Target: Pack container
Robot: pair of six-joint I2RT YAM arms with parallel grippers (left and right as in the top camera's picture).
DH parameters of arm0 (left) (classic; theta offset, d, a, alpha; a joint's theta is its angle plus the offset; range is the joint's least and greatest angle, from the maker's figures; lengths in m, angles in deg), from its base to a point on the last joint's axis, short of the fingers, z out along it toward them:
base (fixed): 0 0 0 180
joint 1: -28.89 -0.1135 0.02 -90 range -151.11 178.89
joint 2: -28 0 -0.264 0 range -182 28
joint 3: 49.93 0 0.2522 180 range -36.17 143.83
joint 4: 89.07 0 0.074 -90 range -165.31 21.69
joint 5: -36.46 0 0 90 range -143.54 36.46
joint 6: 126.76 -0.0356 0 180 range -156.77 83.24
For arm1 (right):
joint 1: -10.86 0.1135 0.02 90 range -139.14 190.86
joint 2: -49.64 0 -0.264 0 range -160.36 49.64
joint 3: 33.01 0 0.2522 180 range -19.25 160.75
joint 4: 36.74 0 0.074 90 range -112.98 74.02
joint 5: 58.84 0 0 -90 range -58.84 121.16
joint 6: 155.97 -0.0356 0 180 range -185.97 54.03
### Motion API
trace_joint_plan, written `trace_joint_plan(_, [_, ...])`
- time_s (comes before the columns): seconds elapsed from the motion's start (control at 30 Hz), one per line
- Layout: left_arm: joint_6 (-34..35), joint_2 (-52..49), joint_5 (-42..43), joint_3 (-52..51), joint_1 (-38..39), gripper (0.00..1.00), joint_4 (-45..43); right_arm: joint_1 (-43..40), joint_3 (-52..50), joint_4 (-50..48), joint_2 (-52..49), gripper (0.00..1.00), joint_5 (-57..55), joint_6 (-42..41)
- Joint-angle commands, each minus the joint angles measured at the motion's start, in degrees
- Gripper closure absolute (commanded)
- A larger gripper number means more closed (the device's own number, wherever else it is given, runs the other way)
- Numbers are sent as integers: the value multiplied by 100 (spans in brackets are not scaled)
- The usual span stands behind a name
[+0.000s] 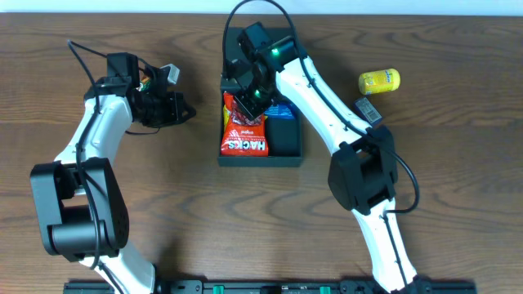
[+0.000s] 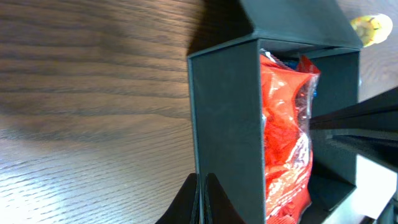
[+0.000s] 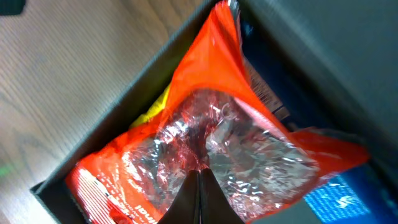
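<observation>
Over the container point(image 1: 260, 160), set between both arms, the right gripper point(image 1: 248, 101) points down, jaws closed, tips touching a red snack packet point(image 1: 245, 135) inside; whether it pinches the film is unclear. The left gripper point(image 1: 185, 109), closed and empty, aims at the container's left wall. 1 yellow object point(image 1: 379, 80) lies well to the right.

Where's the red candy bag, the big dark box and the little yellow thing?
Shiny red plastic candy bag point(image 1: 243, 132): overhead view, on its printed front.
Dark teal-green square box point(image 1: 260, 160): overhead view, on its near wall.
Small yellow rounded packet point(image 1: 379, 80): overhead view, on its middle.
</observation>
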Motion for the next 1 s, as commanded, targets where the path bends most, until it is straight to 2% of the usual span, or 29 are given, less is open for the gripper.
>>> trace_joint_plan(0.0, [42,-105,173,-52,208,94,-59,-31,-232,-129,177,99,190,52])
trace_joint_plan(0.27, [302,-107,-424,-52,614,94,-234,-24,-702,-643,177,99,444,-59])
trace_joint_plan(0.73, [354,-278,-483,-142,610,94,-249,28,-1285,-1239,177,99,748,-162])
trace_joint_plan(0.97, [629,-282,-358,-490,610,94,-608,116,-1285,-1338,177,99,748,-164])
